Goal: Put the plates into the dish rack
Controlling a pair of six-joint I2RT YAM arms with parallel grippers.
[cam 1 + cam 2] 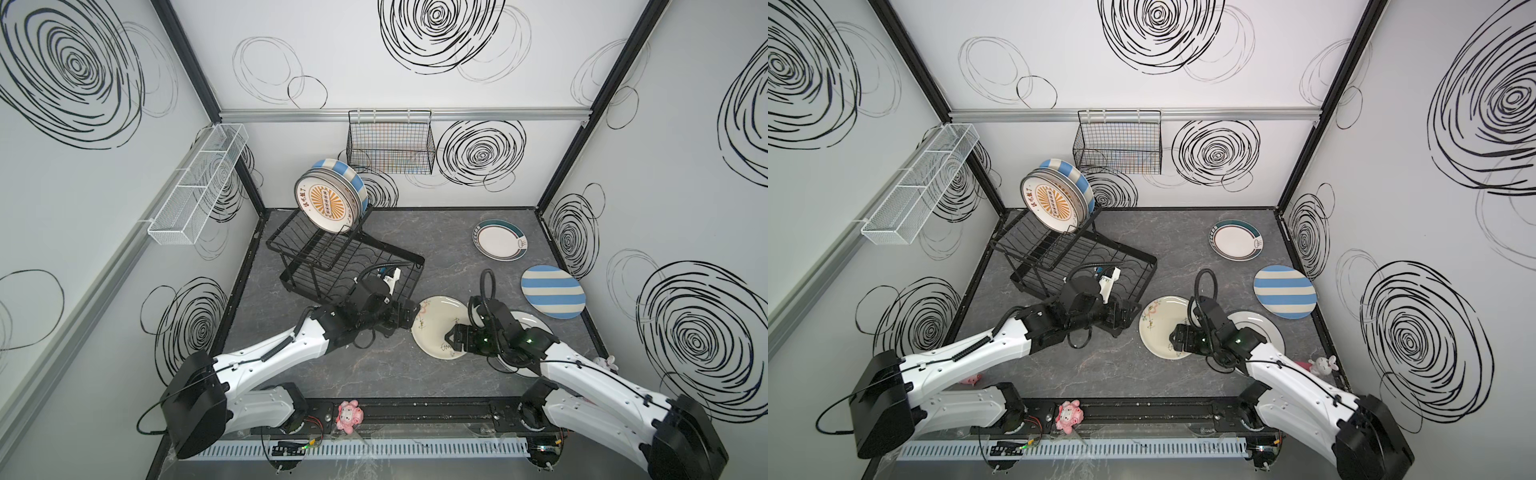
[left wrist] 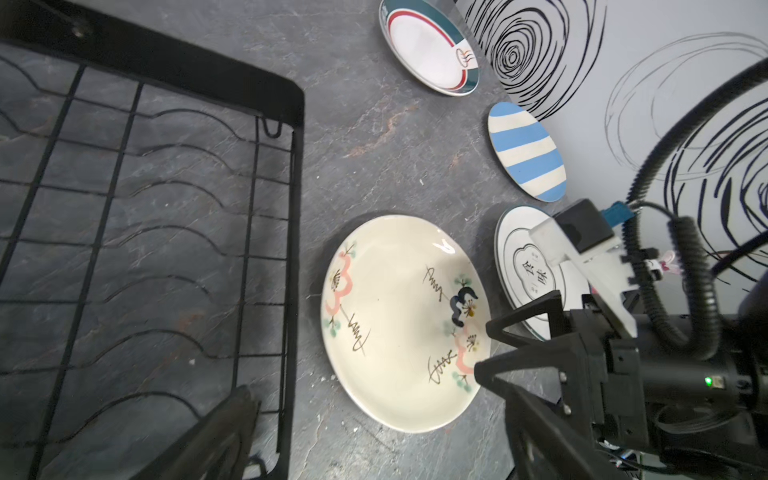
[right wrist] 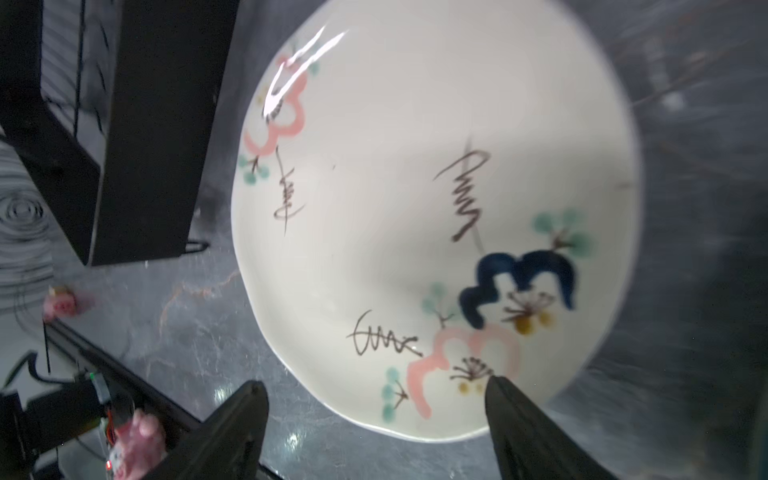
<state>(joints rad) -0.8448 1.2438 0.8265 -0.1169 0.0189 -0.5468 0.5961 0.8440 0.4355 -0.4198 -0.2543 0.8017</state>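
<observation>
Though flat, floral plate (image 1: 434, 328) face-up

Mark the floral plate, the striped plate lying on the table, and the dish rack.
floral plate (image 1: 434, 328): in a top view, on its bare cream centre.
striped plate (image 1: 552, 291): in a top view, on its middle.
dish rack (image 2: 232, 83): left wrist view, on the lower tier's black rim.

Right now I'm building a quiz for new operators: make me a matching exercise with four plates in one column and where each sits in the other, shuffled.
1 sunburst plate
2 teal-rimmed plate
3 floral plate
4 grey-rimmed character plate

A below the open right claw
B upright on the upper tier of the dish rack
C partly hidden under the right arm
D flat on the table, far back right

Pairs: 1-B, 2-D, 3-A, 4-C
</observation>
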